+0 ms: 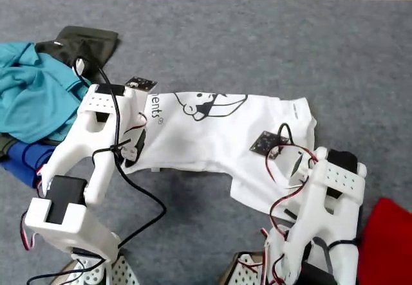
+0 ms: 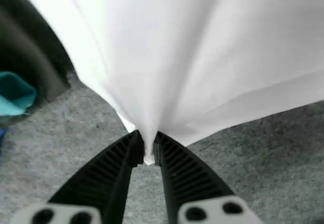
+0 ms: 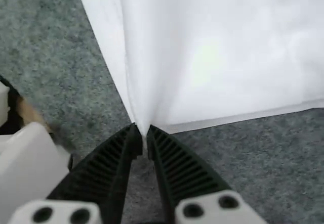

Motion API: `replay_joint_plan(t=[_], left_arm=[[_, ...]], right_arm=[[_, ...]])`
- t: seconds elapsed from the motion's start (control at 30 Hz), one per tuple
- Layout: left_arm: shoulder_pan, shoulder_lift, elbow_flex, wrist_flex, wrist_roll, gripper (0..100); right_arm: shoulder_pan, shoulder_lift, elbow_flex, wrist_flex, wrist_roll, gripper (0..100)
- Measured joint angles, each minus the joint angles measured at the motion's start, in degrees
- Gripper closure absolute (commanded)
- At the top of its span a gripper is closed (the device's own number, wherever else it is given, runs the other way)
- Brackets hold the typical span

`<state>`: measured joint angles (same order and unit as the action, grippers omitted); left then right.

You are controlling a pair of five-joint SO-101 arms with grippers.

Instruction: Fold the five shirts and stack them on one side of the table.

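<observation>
White shirt [image 1: 212,137] lies spread across the middle of the table [image 1: 257,47], folded in half lengthwise. Left gripper [image 2: 146,150] is pinched closed on its edge nearest the heap; right gripper [image 3: 143,140] is clamped on the opposite corner. Teal shirt [image 1: 32,98], blue shirt [image 1: 22,159] and dark shirt [image 1: 84,44] sit crumpled at one side, red shirt [image 1: 389,243] at the other. No folded stack is seen; the task looks barely started.

1. I saw a white shirt [image 1: 212,134] with a black cartoon drawing and lettering.
2. I saw one teal shirt [image 1: 32,98], one blue shirt [image 1: 19,163], one red shirt [image 1: 389,246], one dark shirt [image 1: 90,44].
3. The table cover [image 1: 270,47] was mottled grey.
</observation>
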<state>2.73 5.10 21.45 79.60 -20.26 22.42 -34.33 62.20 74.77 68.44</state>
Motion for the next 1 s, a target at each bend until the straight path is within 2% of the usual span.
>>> replay_joint_plan(t=[0.13, 0.33, 0.67, 0.73, 0.83, 0.9, 1.0], left_arm=[[-2.37, 0.0, 0.0, 0.0, -0.44, 98], [-4.13, 0.0, 0.0, 0.0, -0.44, 98], [0.35, 0.0, 0.0, 0.0, -0.44, 98], [0.35, 0.0, 0.0, 0.0, -0.44, 94], [0.44, 0.0, 0.0, 0.0, -0.44, 81], [0.44, 0.0, 0.0, 0.79, -0.35, 76], [-0.18, -0.35, -1.23, 2.37, 3.52, 72]], right_arm=[[0.0, 0.0, 1.41, -0.7, 0.0, 99.5], [4.31, 0.0, 1.67, -3.16, 0.0, 99.5], [5.19, 0.0, 2.2, -3.25, 2.11, 97.9], [5.19, 0.0, 2.46, -1.93, 3.87, 93.3], [5.19, 0.0, 2.46, -0.79, 4.75, 79.2], [5.19, 0.0, 2.46, -0.44, 4.75, 70.9], [5.19, 0.0, 0.88, 2.73, 4.92, 68.5]])
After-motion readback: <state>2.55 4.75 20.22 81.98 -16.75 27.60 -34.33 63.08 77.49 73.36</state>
